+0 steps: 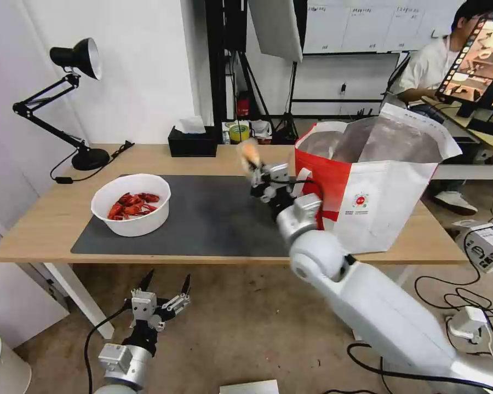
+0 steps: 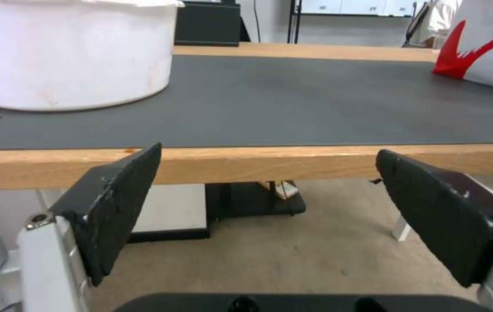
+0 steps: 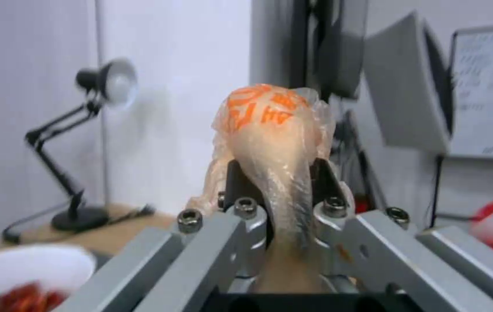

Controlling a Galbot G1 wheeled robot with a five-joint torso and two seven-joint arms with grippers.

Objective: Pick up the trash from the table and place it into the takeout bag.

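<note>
Right pincer raised above the mat, clenched on a crumpled beige ball of printed plastic wrap, ball pointing up and away from the wrist. Bag just beside it, on the robot's right, mouth open upward with foil lining showing; rim higher than the ball, so by judgement a lift and a sideways carry to the right needed before any drop. Right arm clearly the nearer one to the bag.

Bowl of red shells on the left part of the mat, well apart from the ball and bag. Left pincer below the front edge of the surface, released, fingers spread, holding nothing, bowl up and slightly to its left.

Right wrist view: wrap squeezed narrow between the pads, bulging above them with orange print on top, a detail blurred in the head view. Left wrist view: spread fingers level with the wooden edge, bowl wall and a red corner of the bag beyond.
</note>
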